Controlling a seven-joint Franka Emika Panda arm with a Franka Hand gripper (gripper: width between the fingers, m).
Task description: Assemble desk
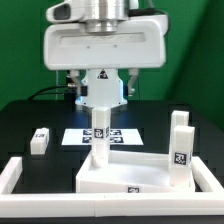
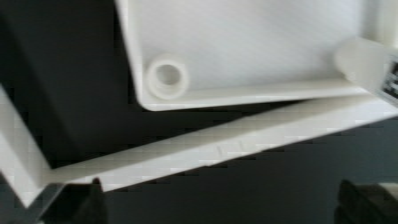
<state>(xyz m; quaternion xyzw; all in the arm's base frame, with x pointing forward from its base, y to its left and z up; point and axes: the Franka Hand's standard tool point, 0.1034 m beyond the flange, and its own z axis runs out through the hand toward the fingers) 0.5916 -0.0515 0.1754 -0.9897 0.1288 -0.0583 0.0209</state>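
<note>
The desk top (image 1: 140, 178), a white rimmed tray, lies at the front of the table. One white leg (image 1: 100, 135) stands upright at its corner on the exterior view's left. A second leg (image 1: 181, 145) with a tag stands at its right end. A third leg (image 1: 40, 139) lies apart on the black table at the left. My gripper (image 1: 102, 95) hangs open above the front border frame, touching nothing. In the wrist view the gripper (image 2: 217, 205) holds nothing between its dark fingertips (image 2: 71, 198). Beyond them are a desk top corner (image 2: 249, 50) and its round hole (image 2: 169, 75).
A long low white border frame (image 1: 20, 178) runs round the front of the table, and its corner (image 2: 231, 145) shows in the wrist view. The marker board (image 1: 120, 136) lies flat behind the desk top. Dark cables hang at the back left.
</note>
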